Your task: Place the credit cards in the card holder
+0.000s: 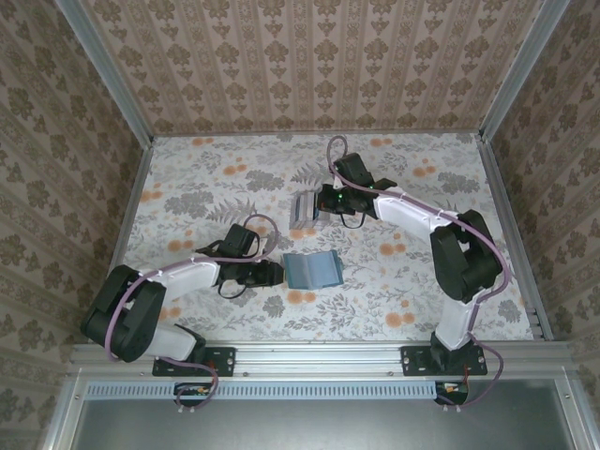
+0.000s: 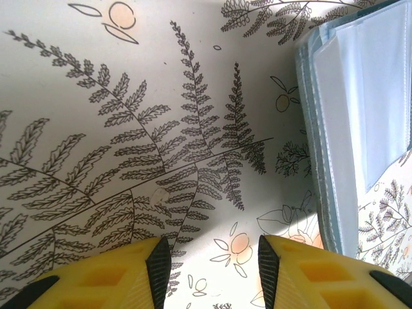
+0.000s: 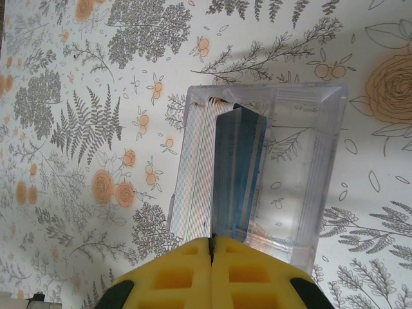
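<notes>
right gripper (image 3: 211, 250) first: its yellow ribbed fingers are pressed tight together, pinching the near edge of the thin, glossy blue plastic card (image 3: 239, 168). the exact grip point is hidden behind the pads. the card stands inside the clear greyish boxy plastic card holder (image 3: 302, 161), leaning a little, beside a row of pale upright ribs (image 3: 195, 167); dividers or card edges, hard to say. from the top camera the right gripper (image 1: 323, 202) hangs over the card holder (image 1: 302, 208) mid-table. the left gripper (image 2: 214, 257) is partly open with nothing between its fingers, low over the matte fern-printed tabletop (image 2: 129, 129). just beside it lies the open dusty-blue folding wallet (image 2: 360, 116), with clear pockets and its far side cut off.
</notes>
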